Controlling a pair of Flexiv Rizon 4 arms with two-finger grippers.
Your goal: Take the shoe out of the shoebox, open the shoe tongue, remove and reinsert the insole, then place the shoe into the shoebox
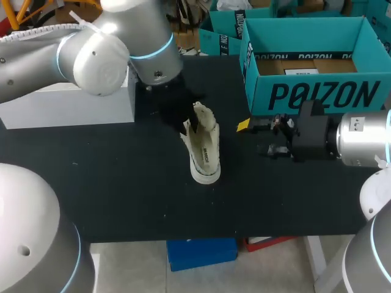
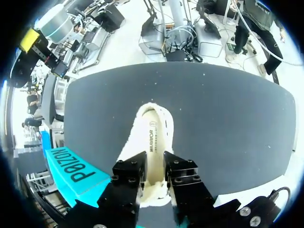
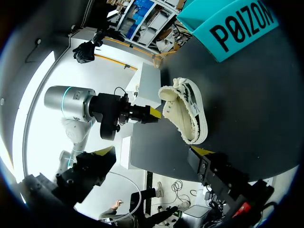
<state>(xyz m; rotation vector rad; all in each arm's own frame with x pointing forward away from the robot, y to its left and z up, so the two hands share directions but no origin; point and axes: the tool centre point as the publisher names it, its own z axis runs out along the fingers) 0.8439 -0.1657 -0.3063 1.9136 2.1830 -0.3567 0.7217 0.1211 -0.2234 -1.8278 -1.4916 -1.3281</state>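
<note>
A cream high-top shoe stands upright on the black table, heel toward the front edge. My left gripper comes down at its toe end. In the left wrist view the left gripper has its dark fingers pressed on either side of the shoe's front collar, shut on it. My right gripper hovers open to the right of the shoe, in front of the teal shoebox. The right wrist view shows the shoe ahead of the right gripper, with the left gripper at its opening.
The open shoebox sits at the back right, cardboard showing inside. A second teal box stands behind it. A white box rests at the back left under my left arm. Bare black tabletop lies in front of the shoe.
</note>
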